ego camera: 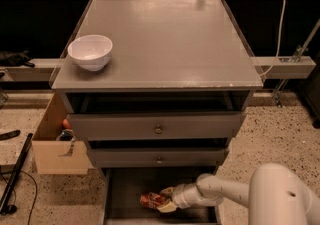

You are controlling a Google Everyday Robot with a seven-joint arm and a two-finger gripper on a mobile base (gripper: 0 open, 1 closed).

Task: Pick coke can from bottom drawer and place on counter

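Observation:
The coke can (152, 200) is a small dented red can held in my gripper just above the dark floor of the open bottom drawer (127, 189). My gripper (166, 199) reaches into the drawer from the right, at the end of my white arm, and its cream fingers are at the can's right end, holding it. The counter (165, 39) is the broad grey cabinet top above.
A white bowl (90, 52) stands on the counter's left front. Two shallower drawers with round knobs (158, 129) sit partly open above the bottom drawer. A cardboard box (57, 141) stands on the floor to the left. A white cable (280, 24) hangs at the right.

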